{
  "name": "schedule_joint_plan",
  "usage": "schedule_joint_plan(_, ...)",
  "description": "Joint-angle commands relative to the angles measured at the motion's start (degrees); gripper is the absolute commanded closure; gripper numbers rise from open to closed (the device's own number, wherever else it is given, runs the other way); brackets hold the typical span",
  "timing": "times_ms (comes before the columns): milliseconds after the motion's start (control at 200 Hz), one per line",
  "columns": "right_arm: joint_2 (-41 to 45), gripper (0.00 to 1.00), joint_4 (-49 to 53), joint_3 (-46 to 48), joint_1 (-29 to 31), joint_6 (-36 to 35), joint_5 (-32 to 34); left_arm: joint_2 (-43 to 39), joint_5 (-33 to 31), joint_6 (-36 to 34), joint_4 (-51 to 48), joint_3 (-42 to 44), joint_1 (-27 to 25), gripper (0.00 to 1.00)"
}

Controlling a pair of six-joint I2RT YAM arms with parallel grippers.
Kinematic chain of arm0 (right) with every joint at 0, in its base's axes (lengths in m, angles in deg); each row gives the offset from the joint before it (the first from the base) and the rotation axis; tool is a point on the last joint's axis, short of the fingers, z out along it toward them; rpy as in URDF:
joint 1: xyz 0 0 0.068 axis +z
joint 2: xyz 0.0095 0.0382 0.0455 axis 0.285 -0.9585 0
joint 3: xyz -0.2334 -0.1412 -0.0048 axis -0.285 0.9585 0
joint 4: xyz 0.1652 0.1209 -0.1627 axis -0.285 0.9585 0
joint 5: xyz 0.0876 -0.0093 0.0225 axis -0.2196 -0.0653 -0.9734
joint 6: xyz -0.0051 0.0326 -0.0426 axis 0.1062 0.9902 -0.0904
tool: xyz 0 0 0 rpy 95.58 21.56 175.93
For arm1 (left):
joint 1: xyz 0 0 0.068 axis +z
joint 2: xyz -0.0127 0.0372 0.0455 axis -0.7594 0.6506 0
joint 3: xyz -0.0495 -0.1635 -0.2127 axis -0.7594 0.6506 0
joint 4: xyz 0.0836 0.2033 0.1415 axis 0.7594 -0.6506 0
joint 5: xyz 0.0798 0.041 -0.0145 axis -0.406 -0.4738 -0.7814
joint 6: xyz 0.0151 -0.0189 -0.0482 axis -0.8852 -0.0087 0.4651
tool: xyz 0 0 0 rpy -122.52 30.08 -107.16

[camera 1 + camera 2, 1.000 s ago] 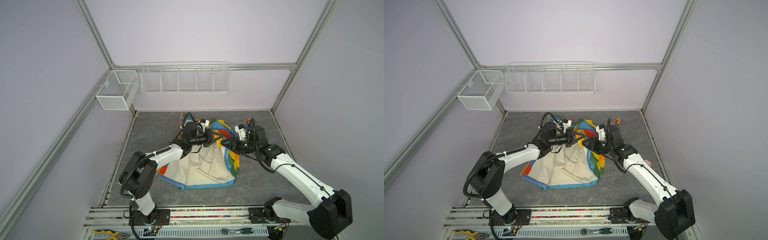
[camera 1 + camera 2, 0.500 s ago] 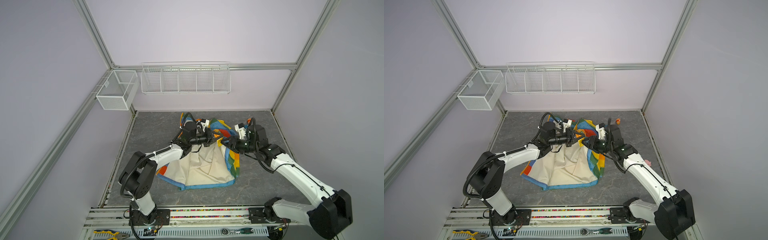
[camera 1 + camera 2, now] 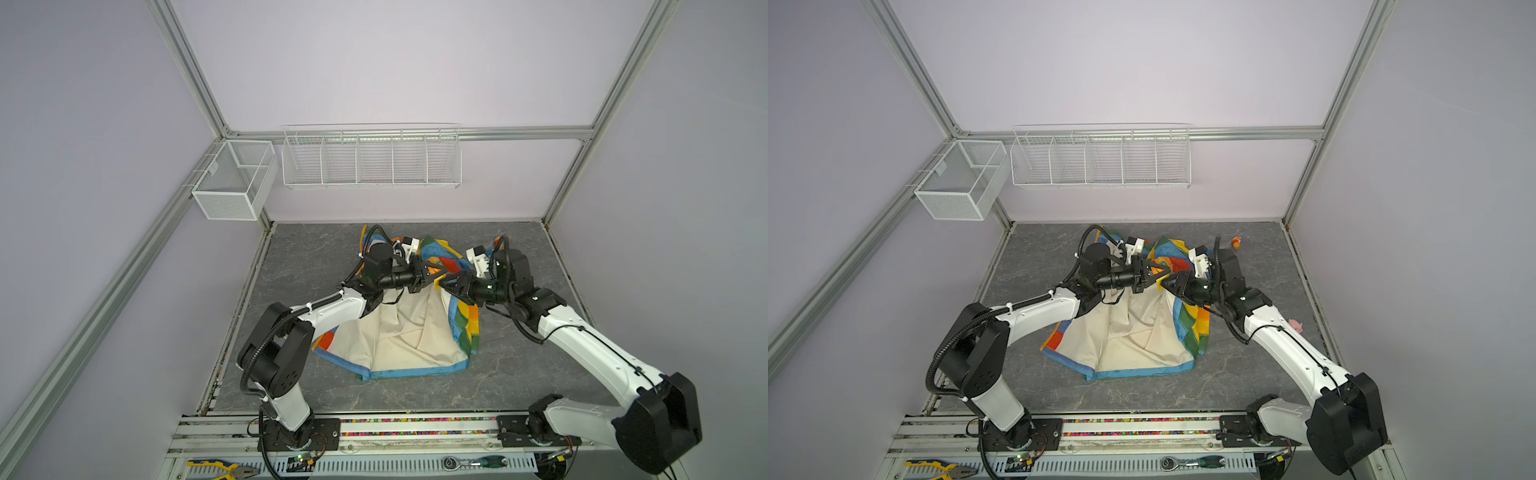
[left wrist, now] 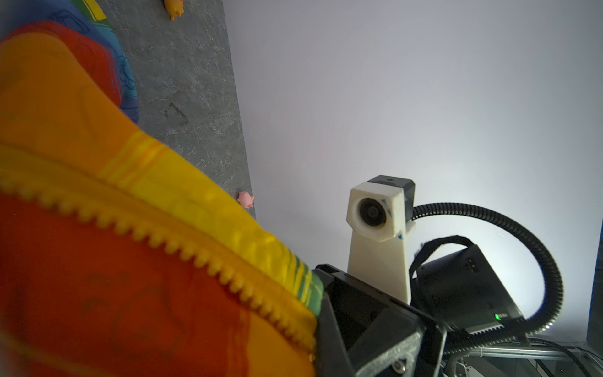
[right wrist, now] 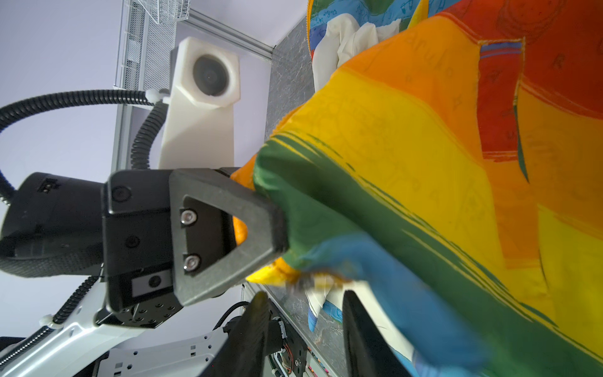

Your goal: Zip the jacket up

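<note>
The rainbow-striped jacket (image 3: 407, 332) (image 3: 1133, 332) lies mid-table with its cream lining up, and one front edge is lifted. My left gripper (image 3: 434, 276) (image 3: 1158, 272) (image 5: 261, 225) is shut on that lifted edge beside the orange-yellow zipper strip (image 4: 195, 258). Fabric hides its own jaws in the left wrist view. Facing it tip to tip, my right gripper (image 3: 446, 284) (image 3: 1165, 283) (image 5: 306, 326) has its fingers (image 5: 254, 329) apart with nothing between them. A blurred yellow zipper end (image 5: 310, 280) hangs just beyond their tips.
A small orange toy (image 3: 1236, 241) (image 4: 173, 8) and a pink one (image 3: 1295, 324) (image 4: 245, 199) lie near the table's right edge. Wire baskets (image 3: 372, 160) (image 3: 232, 183) hang on the back and left walls. Pliers (image 3: 220, 469) and a ratchet (image 3: 473, 461) lie on the front rail.
The right gripper's fingers have drawn a little closer together near the zipper end. The left gripper still holds the jacket edge in the same place.
</note>
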Motion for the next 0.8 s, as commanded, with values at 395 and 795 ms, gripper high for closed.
schedule_joint_plan(395,1.14,0.63,-2.27,0.9,0.25,2.68,-0.45,-1.59,0.19,-1.12,0.65,0.26,-0.02,1.0)
schedule_joint_plan(795,-0.75,0.84,0.26,-0.09,0.13,1.98,0.28,-2.02,0.37,-1.27,0.56,0.26,-0.03,1.0)
